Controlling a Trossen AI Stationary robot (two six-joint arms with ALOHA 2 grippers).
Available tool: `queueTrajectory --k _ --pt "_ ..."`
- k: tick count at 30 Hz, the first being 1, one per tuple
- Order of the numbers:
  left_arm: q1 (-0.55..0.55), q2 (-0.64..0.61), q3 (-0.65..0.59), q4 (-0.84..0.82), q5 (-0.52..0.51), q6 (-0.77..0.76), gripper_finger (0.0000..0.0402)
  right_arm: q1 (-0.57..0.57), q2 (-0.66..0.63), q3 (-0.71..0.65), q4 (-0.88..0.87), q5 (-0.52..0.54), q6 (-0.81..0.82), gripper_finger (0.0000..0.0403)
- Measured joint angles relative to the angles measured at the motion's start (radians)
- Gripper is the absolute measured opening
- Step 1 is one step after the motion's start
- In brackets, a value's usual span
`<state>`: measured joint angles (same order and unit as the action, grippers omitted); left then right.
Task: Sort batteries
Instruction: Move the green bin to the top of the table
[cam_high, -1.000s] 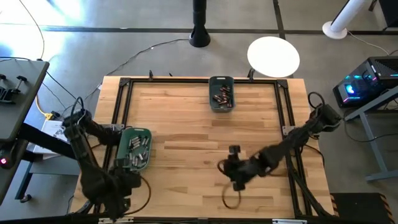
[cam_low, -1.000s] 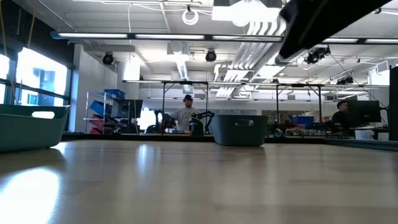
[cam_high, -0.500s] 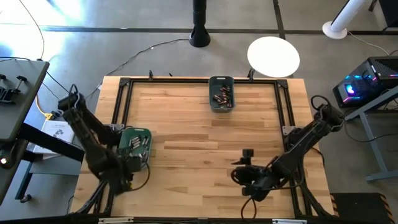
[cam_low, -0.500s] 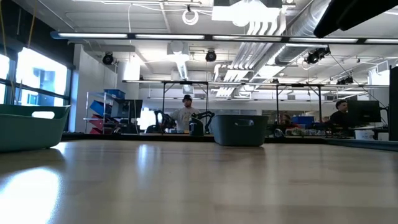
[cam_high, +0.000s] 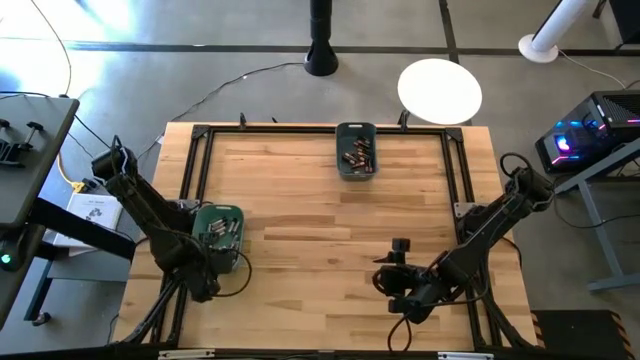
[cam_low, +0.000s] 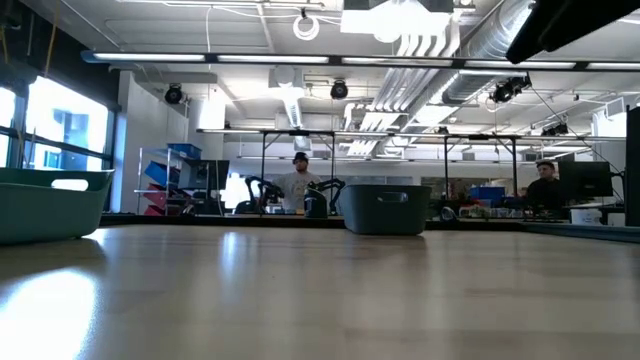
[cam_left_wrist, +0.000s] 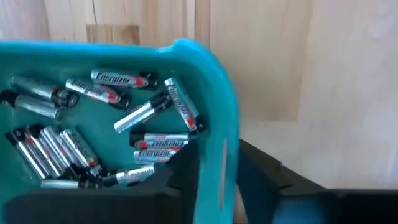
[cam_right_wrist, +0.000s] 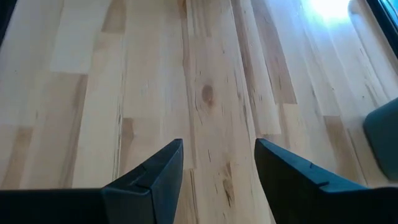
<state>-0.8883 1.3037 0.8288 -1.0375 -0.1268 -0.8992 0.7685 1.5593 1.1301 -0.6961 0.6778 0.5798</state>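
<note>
A teal bin (cam_high: 204, 218) near the table's left edge holds several silvery batteries (cam_left_wrist: 93, 124); it also shows in the low view (cam_low: 50, 205). My left gripper (cam_left_wrist: 217, 190) stands over the bin's near end (cam_high: 208, 268), pointing down and closing on its wall. A second bin (cam_high: 343, 165) at the far edge holds dark coppery batteries (cam_high: 358, 153). My right gripper (cam_right_wrist: 219, 162) hovers open over bare wood toward the near right (cam_high: 400, 246), with nothing between its fingers. My left gripper has the teal bin's wall (cam_left_wrist: 217, 137) between its two fingers, close to a rounded corner. One finger (cam_left_wrist: 183, 180) is inside the bin and the other (cam_left_wrist: 264, 180) outside. The fingers come from above, pointing down. The bin rests on the table.
Black frame rails (cam_high: 190, 170) run along the table's edges. A white round disc (cam_high: 440, 88) and a black pole base (cam_high: 322, 60) stand beyond the far edge. People (cam_low: 298, 185) show in the room behind. Bare wood (cam_high: 310, 240) lies between the bins.
My left gripper has come down and in toward the near end of the teal bin. My right gripper has gone toward the table's right edge, then kept still. Neither bin has moved.
</note>
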Motion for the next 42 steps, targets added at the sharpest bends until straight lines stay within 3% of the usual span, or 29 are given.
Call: queueTrajectory --k 6,8,23,31,42 --pt "0.052 0.0 0.0 0.032 -0.009 0.098 0.0014 0.04 -0.01 0.0 -0.095 0.003 0.107 0.0193" --pt "0.074 0.0 0.0 0.041 -0.01 0.134 0.0006 0.055 -0.016 0.0 -0.121 0.004 0.147 0.0193" --pt "0.328 0.044 0.004 0.187 -0.037 0.516 0.0002 0.118 -0.017 0.0 -0.131 0.052 0.209 0.0193" --pt "0.549 0.108 0.004 0.407 -0.066 0.784 0.0001 0.118 -0.017 0.0 -0.131 0.052 0.228 0.0193" --pt "0.886 0.115 0.05 0.532 -0.029 1.112 0.0 0.118 -0.017 0.0 -0.129 0.05 0.228 0.0193"
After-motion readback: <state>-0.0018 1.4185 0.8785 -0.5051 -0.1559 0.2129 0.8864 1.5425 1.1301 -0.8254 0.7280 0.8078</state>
